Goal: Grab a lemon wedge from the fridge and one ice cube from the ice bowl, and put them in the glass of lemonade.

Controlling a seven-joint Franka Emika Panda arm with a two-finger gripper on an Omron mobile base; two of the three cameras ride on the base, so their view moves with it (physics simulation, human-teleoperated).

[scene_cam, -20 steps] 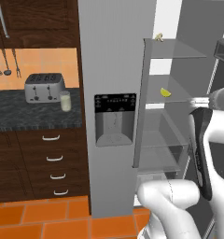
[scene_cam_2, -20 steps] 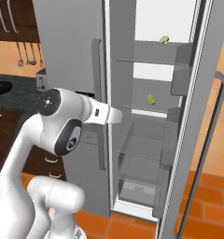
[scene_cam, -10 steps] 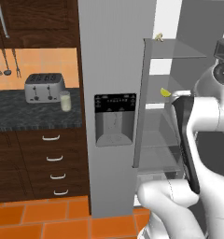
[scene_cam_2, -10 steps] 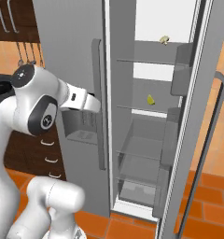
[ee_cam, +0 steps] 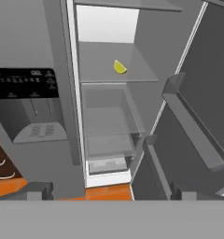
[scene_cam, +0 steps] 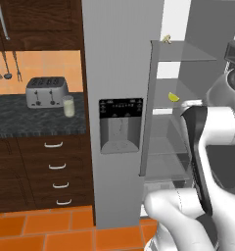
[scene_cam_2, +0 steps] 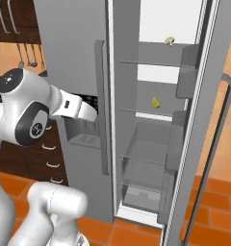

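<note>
Step in hand — the fetch of the lemon wedge from the fridge; nothing is held yet, so you are at the start of the reach.

Tool — the gripper sits outside the open right compartment, facing in. Its finger tips stand spread as wide as they go, with nothing between them.

Lemon wedge — tiny, bright yellow-green, curved like a crescent, lying alone on a grey shelf. From the gripper it is ahead and below, well apart, partway into the compartment. A small tan item rests on the shelf above it; you should not mistake that for the wedge.

Next move, by my reading — you carry the hand forward and down past the open door, which lies to the gripper's right, then lower the spread tips around the wedge. The wedge is small, so the tips likely need close centring before they close.

Glass of lemonade — small, clear, pale creamy liquid; it stands on the dark counter far off to the gripper's left, just beside the silver toaster.
</note>
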